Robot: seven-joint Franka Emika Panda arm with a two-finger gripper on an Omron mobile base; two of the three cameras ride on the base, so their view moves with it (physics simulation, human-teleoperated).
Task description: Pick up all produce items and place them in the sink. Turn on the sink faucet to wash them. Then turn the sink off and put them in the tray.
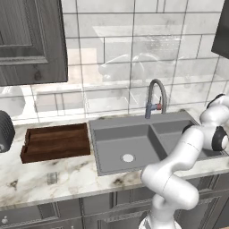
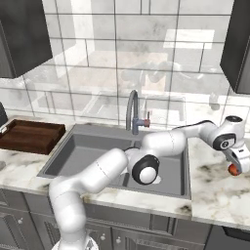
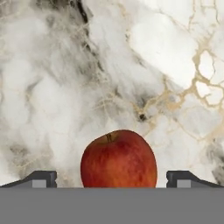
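A glossy red fruit (image 3: pixel 118 157), the produce item, rests on the marble counter to the right of the sink. In the hand view it lies right between the two fingertips (image 3: pixel 43 178). My gripper (image 3: pixel 111 179) is open, its jaws spread wide on either side of the fruit without touching it. From the right base view the hand (image 2: pixel 240 162) hangs low over the fruit (image 2: pixel 233 169) at the far right. The grey double-basin sink (image 1: pixel 105 150) (image 2: pixel 63 158) holds nothing. The arched faucet (image 1: pixel 155 96) (image 2: pixel 133 112) stands behind it. The dark wooden tray (image 1: pixel 56 142) (image 2: pixel 29 135) lies left of the sink.
My white arm (image 2: pixel 161 144) stretches across the smaller right basin. Dark wall cabinets (image 1: pixel 31 40) hang above the tiled backsplash. A dark round object (image 1: pixel 3 132) sits at the counter's far left. Bare marble counter (image 2: pixel 215 195) surrounds the fruit.
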